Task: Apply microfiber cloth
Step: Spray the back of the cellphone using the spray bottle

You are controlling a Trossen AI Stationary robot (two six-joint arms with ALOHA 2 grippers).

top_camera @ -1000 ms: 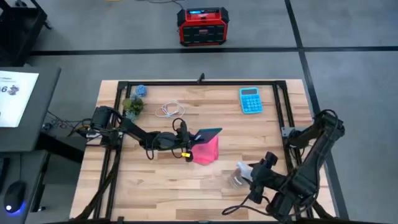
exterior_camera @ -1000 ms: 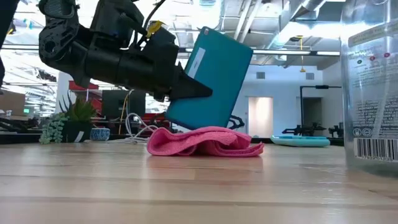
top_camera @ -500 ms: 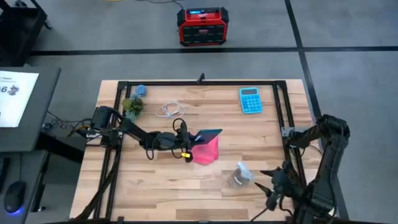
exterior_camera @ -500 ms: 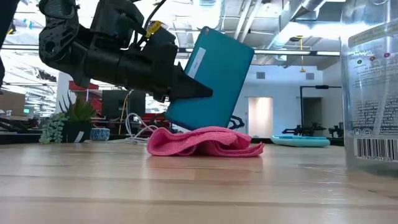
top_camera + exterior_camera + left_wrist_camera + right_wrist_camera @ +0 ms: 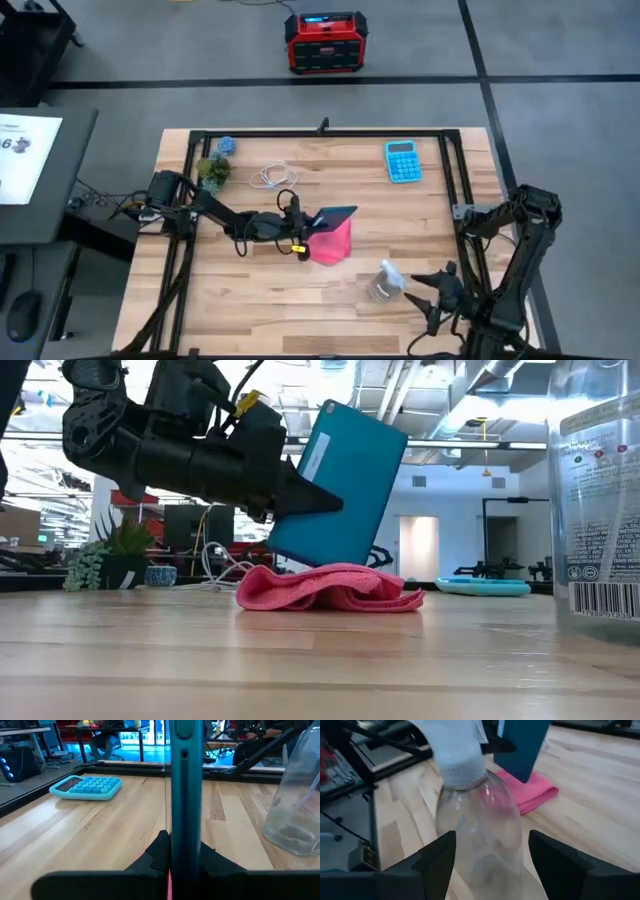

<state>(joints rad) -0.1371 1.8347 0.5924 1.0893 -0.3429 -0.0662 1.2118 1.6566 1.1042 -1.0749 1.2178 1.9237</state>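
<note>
**Pink cloth under a tilted tablet**

Pink and folded, the microfiber cloth [image 5: 333,243] lies near the middle of the wooden counter [image 5: 300,300]. My left tool [image 5: 303,232] is clamped on a teal-cased tablet [image 5: 340,488], holding it tilted above the cloth, with its lower edge at the cloth's top folds; whether the two touch I cannot tell. In my left wrist view the tablet stands edge-on between my fingers [image 5: 156,854].

My right tool [image 5: 420,287] has its fingers spread wide, short of a clear spray bottle [image 5: 385,281] with a white cap, which stands near the counter's front right, a little apart from the cloth. My right fingers [image 5: 432,865] are not pressing on the bottle.

A blue calculator [image 5: 402,161] lies at the far right, a white cable [image 5: 272,177] and a small plant [image 5: 212,171] at the far left.
</note>
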